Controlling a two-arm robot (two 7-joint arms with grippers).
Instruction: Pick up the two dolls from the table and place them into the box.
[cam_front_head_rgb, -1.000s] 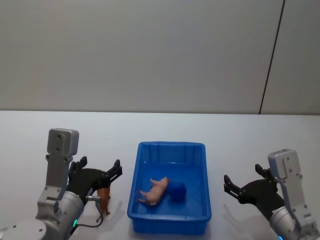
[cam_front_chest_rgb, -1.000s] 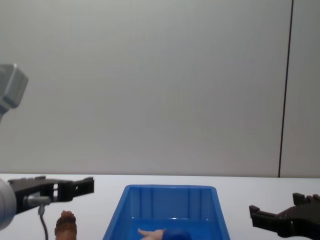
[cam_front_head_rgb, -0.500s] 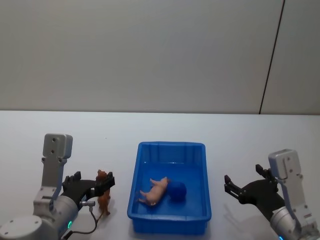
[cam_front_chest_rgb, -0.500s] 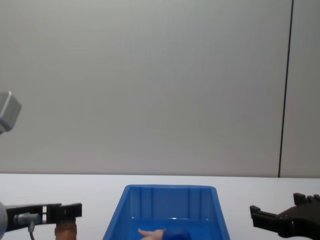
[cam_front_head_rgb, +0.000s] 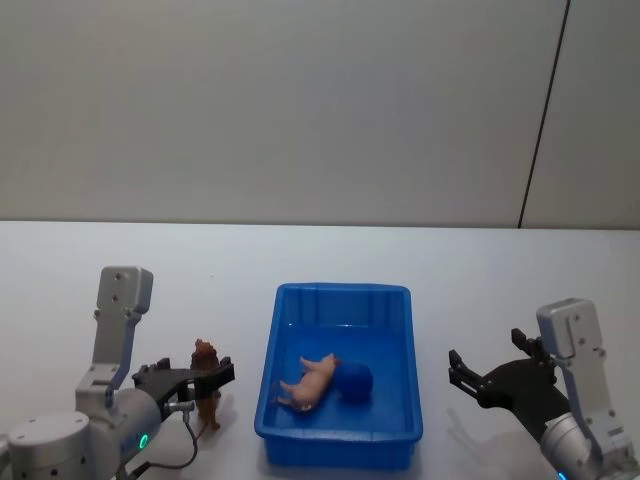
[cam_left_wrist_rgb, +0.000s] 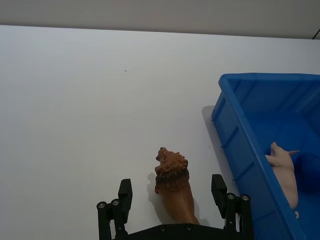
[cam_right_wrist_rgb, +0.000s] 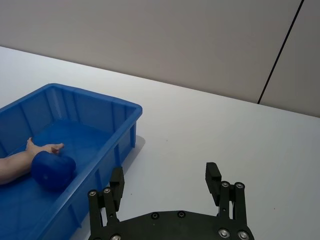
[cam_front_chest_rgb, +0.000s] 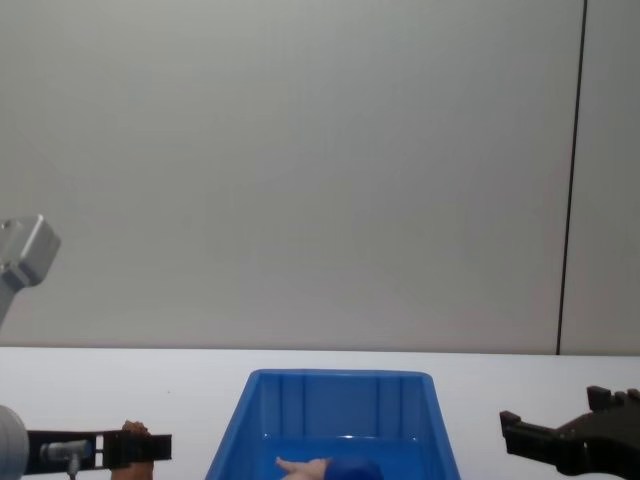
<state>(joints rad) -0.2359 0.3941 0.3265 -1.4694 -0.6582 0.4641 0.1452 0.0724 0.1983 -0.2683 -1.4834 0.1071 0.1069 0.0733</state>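
While the pink doll (cam_front_head_rgb: 311, 380) lies inside the blue box (cam_front_head_rgb: 338, 438) in the head view, the reddish-brown doll (cam_front_head_rgb: 206, 369) stands on the white table (cam_front_head_rgb: 320, 255) left of it. From the left wrist, the left gripper (cam_left_wrist_rgb: 172, 202) straddles that doll, fingers spread, not touching. From the right wrist, the right gripper (cam_right_wrist_rgb: 166, 187) hovers released beside the box.

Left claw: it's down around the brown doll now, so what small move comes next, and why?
Probably close the left claw on the reddish-brown doll. The doll stands upright on the table between the open fingers, beside the blue box, where the pink doll already lies. The right claw waits open on the box's other side.
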